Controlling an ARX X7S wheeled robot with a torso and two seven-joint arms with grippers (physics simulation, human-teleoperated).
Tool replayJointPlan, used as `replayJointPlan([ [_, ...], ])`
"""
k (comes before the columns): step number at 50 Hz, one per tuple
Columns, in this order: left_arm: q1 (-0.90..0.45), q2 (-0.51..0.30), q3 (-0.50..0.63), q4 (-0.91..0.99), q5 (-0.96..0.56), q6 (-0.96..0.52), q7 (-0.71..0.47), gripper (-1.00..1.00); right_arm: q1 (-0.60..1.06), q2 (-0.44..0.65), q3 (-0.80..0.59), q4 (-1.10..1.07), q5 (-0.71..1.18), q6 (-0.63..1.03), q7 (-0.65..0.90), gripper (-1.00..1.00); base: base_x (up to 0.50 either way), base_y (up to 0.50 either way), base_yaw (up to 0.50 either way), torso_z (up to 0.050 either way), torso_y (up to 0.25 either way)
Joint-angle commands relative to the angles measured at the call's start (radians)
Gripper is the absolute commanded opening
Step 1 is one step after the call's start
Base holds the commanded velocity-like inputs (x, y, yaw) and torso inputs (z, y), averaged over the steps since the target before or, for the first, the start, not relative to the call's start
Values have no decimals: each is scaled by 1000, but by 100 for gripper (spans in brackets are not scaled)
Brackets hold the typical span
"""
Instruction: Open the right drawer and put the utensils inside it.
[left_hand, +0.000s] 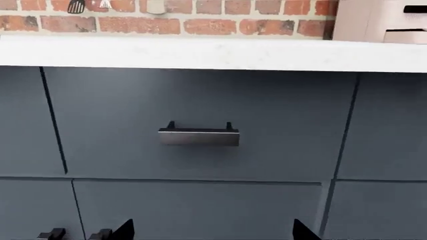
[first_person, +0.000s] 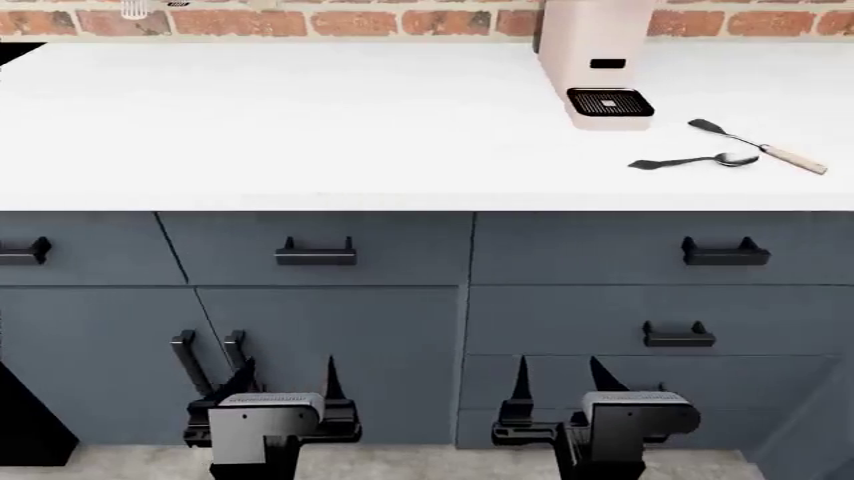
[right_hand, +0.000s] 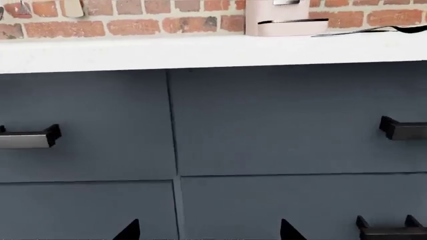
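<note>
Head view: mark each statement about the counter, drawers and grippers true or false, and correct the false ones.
1. The slate blue-grey right drawer with its black bar handle is shut. True.
2. The all-metal dark spoon lies inside that drawer. False: it lies on the white countertop.
3. The wooden-handled spatula lies right of the pale pink appliance. True.
4. The right gripper clamps the drawer handle. False: it is open, below, touching nothing.
5. The left gripper is open. True.
</note>
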Motion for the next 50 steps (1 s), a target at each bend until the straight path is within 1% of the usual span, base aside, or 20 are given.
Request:
replayJointPlan([
  [1,1,-19,27,0,-15,4,-19,100,-1,21,-25,1,17,0,11,100,0,-500,0,0,0],
  [6,10,-25,22,15,-25,16,-33,100,2,25,-30,3,26,7,18,100,0,-500,0,0,0],
  [10,57,-56,-14,231,-13,-70,-88,100,14,26,-29,13,38,18,24,100,0,-500,0,0,0],
  [11,76,-69,-59,335,-30,-114,-114,100,14,27,-31,13,38,19,26,100,0,-500,0,0,0],
  [13,102,-93,-131,479,-53,-177,-150,100,11,31,-37,10,35,17,27,100,0,-500,0,0,0],
  [17,217,-131,-299,776,-110,-287,-213,100,10,37,-48,11,30,14,35,100,0,-495,0,0,0],
  [19,284,-137,-385,879,-173,-291,-212,100,11,39,-50,12,33,11,37,100,0,-223,0,0,0],
  [21,341,-135,-465,934,-214,-274,-215,100,11,41,-53,13,34,12,40,100,0,-104,0,0,0],
  [25,442,-123,-624,1006,-297,-225,-221,100,14,45,-62,16,30,21,49,100,0,-10,0,0,0],
  [28,504,-110,-715,1023,-343,-179,-218,100,15,48,-68,16,30,24,54,100,0,0,0,0,0],
  [31,577,-81,-830,1032,-419,-111,-213,100,12,51,-71,8,39,24,52,100,0,0,0,0,0],
  [34,630,-60,-908,1034,-479,-57,-212,100,15,52,-73,9,42,34,58,100,0,0,0,0,0],
  [37,674,-39,-964,1034,-522,-8,-206,100,18,54,-72,10,51,40,61,100,64,-9,0,0,0],
  [42,714,-16,-1014,1030,-570,47,-199,100,19,57,-71,10,65,44,65,100,391,-97,0,0,0],
  [46,714,-20,-1003,1033,-564,50,-200,100,21,60,-75,12,68,49,70,100,494,-135,0,0,0],
  [49,713,-26,-997,1030,-561,49,-204,100,31,60,-67,13,92,81,71,100,272,-57,0,0,0],
  [50,712,-27,-994,1029,-558,49,-205,100,37,61,-64,11,113,115,65,100,0,0,0,0,0],
])
